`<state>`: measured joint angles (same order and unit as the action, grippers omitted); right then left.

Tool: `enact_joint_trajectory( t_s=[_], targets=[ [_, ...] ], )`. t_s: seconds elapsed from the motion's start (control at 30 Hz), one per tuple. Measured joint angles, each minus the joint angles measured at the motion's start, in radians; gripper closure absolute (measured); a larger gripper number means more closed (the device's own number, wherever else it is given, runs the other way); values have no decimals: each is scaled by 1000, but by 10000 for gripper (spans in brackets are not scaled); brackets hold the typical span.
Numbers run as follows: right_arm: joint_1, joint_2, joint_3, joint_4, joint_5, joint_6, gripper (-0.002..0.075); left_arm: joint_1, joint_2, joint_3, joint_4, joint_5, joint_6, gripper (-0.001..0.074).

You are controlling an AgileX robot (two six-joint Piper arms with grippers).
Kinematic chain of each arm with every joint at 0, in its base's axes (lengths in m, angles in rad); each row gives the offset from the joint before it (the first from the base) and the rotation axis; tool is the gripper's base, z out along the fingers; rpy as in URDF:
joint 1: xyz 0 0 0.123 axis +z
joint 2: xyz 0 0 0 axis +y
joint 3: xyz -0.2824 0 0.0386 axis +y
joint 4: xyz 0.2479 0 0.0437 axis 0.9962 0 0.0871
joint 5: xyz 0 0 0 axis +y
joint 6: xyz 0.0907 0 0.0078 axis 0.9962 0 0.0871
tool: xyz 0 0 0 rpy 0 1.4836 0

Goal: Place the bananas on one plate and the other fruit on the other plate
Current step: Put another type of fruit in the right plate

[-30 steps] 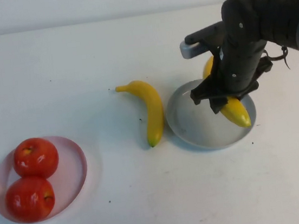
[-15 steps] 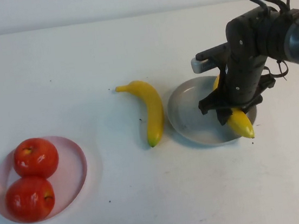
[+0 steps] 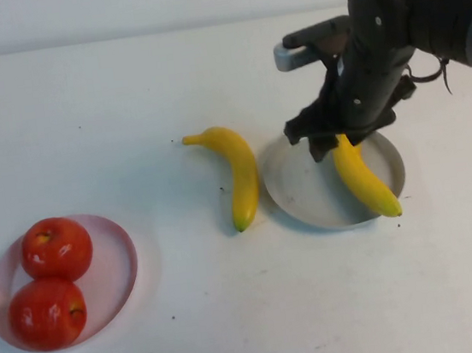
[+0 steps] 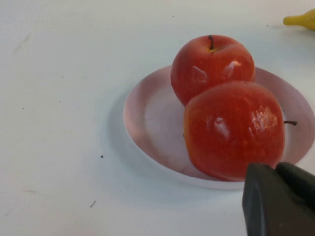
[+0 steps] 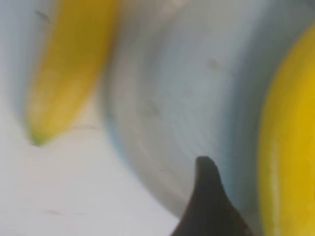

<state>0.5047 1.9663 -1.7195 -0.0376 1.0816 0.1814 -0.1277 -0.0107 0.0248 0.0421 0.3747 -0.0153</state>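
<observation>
Hovering over the far-left part of the grey-blue plate (image 3: 307, 193), the right gripper (image 3: 328, 141) held nothing; its dark fingers pointed down just above the plate, and they looked parted, though the wrist view showed only 1 fingertip (image 5: 209, 201) and was blurred. 1 banana (image 3: 362, 177) lay free on the right half of that plate, running from under the gripper toward the near rim, with its near tip resting over the rim. In the right wrist view the same banana (image 5: 290, 147) sat on the plate's grey surface (image 5: 187, 93) beside the fingertip.

A 2nd banana (image 3: 238, 173) lay on the white table (image 3: 236, 314), just beside the plate's left rim and curved, its stem end pointing left and away. The right wrist view also caught it (image 5: 69, 69) outside the rim.

Well apart, at the near left of the table, the pale pink plate (image 3: 113, 260) carried both red apples, 1 (image 3: 56, 248) behind the other (image 3: 48, 312), the 2 touching. The left gripper (image 4: 278, 199) showed only as a dark shape at the edge of its wrist view, close to the nearer apple (image 4: 234, 130) and the pink plate's rim (image 4: 142, 132); I could not tell how its fingers stood. The far apple (image 4: 211, 66) sat stem up.
</observation>
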Motion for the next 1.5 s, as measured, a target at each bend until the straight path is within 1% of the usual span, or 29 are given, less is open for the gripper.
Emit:
enact_joint_trajectory(
  t_s=[0.07, 0.17, 0.33, 0.43, 0.53, 0.6, 0.9, 0.97, 1.03, 1.23, 1.37, 1.5],
  targets=[
    [30, -8, -40, 7, 1, 0, 326, 0, 0, 0, 0, 0, 0, 731],
    [83, 0, -101, 13, -25, -45, 325, 0, 0, 0, 0, 0, 0, 731],
    [136, 84, -169, 20, -141, -100, 318, 0, 0, 0, 0, 0, 0, 731],
    [144, 158, -217, 20, -189, -120, 272, 0, 0, 0, 0, 0, 0, 731],
    [145, 237, -279, 13, -200, -126, 202, 0, 0, 0, 0, 0, 0, 731],
    [145, 284, -323, 3, -200, -128, 175, 0, 0, 0, 0, 0, 0, 731],
    [145, 456, -487, -48, -171, -128, 158, 0, 0, 0, 0, 0, 0, 731],
    [145, 483, -509, -48, -157, -128, 174, 0, 0, 0, 0, 0, 0, 731],
    [145, 490, -519, -48, -157, -128, 212, 0, 0, 0, 0, 0, 0, 731],
    [145, 492, -539, -48, -138, -128, 421, 0, 0, 0, 0, 0, 0, 731],
    [145, 486, -592, -37, -56, -104, 417, 0, 0, 0, 0, 0, 0, 731],
    [145, 421, -601, -42, 67, -57, 418, 0, 0, 0, 0, 0, 0, 731]
  ],
)
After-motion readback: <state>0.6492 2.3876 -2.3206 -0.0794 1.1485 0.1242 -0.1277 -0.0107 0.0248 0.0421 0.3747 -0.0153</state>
